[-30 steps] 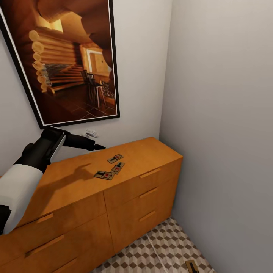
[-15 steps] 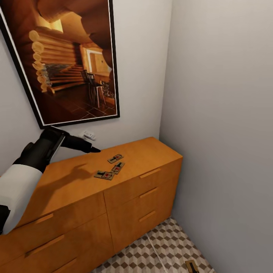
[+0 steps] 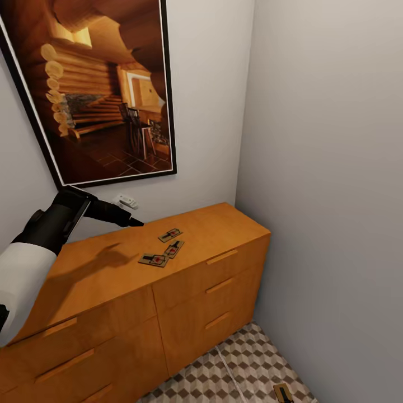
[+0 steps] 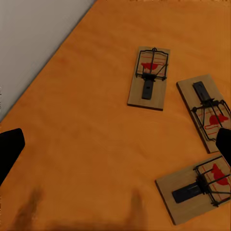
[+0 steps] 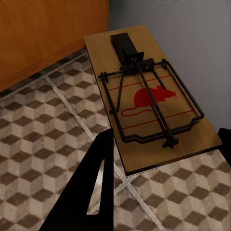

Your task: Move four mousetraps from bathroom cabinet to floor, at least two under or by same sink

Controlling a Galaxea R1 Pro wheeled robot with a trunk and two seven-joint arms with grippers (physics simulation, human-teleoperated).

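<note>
1. Looking through the head view, I see my left pincer [image 3: 131, 222] poised over the orange-brown cabinet [image 3: 106, 268] top, short of the three mousetraps [image 3: 165, 250] that lie together on it. Against the frames from a second ago, its tip has drawn back a little towards my arm and away from the traps, and the whole picture has shifted slightly, so part of that is the camera. From here I cannot tell how far its fingers are apart. A fourth mousetrap [image 3: 282, 393] shows at the bottom edge over the cube-patterned bathroom floor [image 3: 235, 369].

2. Turning to the left wrist view, I have the three traps in sight: one mousetrap [image 4: 149, 77] lies alone, a second [image 4: 208, 111] and a third [image 4: 199, 188] lie close to each other. The pincer's dark fingertips [image 4: 9, 150] sit at opposite edges of the picture, wide apart, with nothing between them. I judge this arm is not yet lined up on any trap and needs bringing over one before I close it.

3. Checking the right wrist view, the fourth mousetrap [image 5: 151, 103] fills the middle, well above the floor tiles [image 5: 43, 134] beside the cabinet's base [image 5: 48, 33]. Dark fingers stand at its left and right edges, so I take the right pincer to be holding it, though the contact itself is hidden. No sink is in sight.
</note>
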